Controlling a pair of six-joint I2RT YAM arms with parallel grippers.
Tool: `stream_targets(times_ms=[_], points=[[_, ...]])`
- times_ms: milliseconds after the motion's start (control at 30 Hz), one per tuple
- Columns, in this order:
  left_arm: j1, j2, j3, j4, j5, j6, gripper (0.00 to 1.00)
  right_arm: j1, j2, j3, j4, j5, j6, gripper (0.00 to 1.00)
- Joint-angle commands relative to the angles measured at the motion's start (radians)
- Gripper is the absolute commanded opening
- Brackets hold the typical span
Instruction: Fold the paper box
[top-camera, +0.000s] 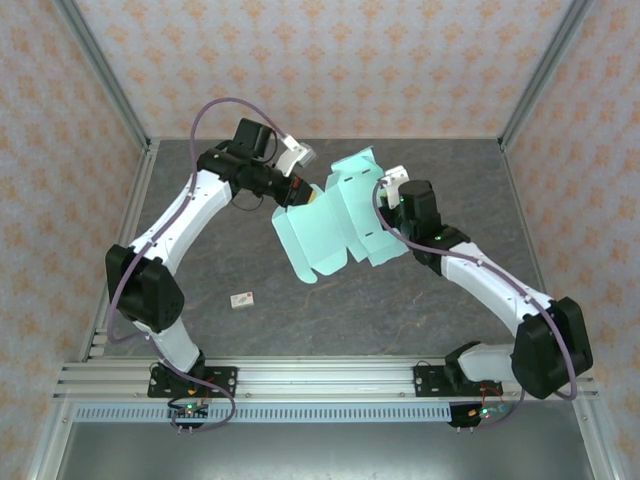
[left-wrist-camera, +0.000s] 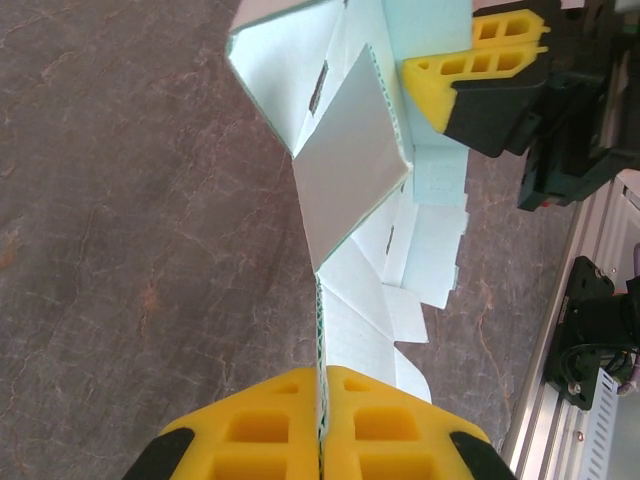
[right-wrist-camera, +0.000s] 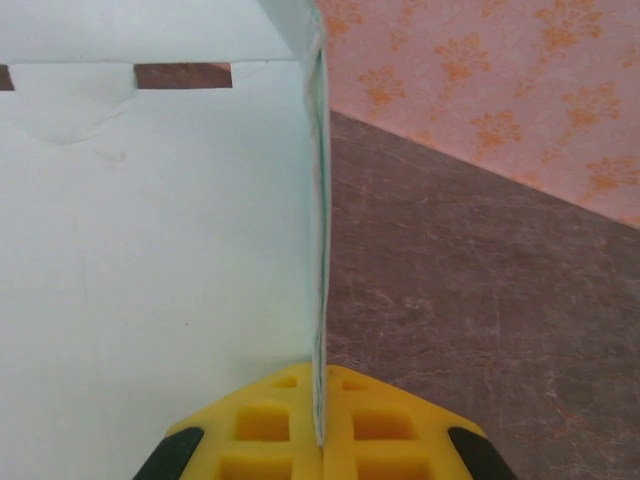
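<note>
The paper box (top-camera: 335, 225) is a pale mint-blue die-cut sheet with flaps and slots, held up above the table between both arms. My left gripper (top-camera: 306, 197) grips its left edge; in the left wrist view the yellow jaws (left-wrist-camera: 323, 405) are shut on the sheet's thin edge, and the part-folded panels (left-wrist-camera: 350, 170) rise beyond them. My right gripper (top-camera: 382, 212) holds the right side; in the right wrist view it (right-wrist-camera: 322, 415) is shut on a panel edge, with the box's wide inner face (right-wrist-camera: 150, 250) on the left. The right gripper's yellow fingers (left-wrist-camera: 470, 80) appear in the left wrist view.
A tiny white tag (top-camera: 241, 298) lies on the dark stone-patterned table (top-camera: 420, 310) left of centre. A metal rail (top-camera: 330, 380) runs along the near edge. Patterned walls and metal frame posts (top-camera: 110, 80) enclose the table.
</note>
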Motion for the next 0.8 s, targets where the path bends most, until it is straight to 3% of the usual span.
stream_targets(times_ms=[0,200,400,600,767], points=[[-0.015,0.010,0.036,0.009,0.009,-0.017,0.00,0.030,0.047,0.008,0.052,0.160,-0.026,0.01],[-0.019,0.019,0.035,0.005,0.014,-0.014,0.00,0.063,0.104,0.013,0.103,0.252,-0.044,0.00],[-0.020,0.025,0.029,0.002,-0.004,-0.014,0.00,0.063,0.119,0.012,0.110,0.244,-0.059,0.00],[-0.020,0.004,-0.061,0.061,-0.092,-0.094,0.00,-0.027,0.123,0.086,-0.088,-0.074,-0.086,0.00],[-0.020,-0.002,-0.146,0.101,-0.154,-0.141,0.08,-0.086,0.165,0.194,-0.294,-0.300,-0.112,0.00]])
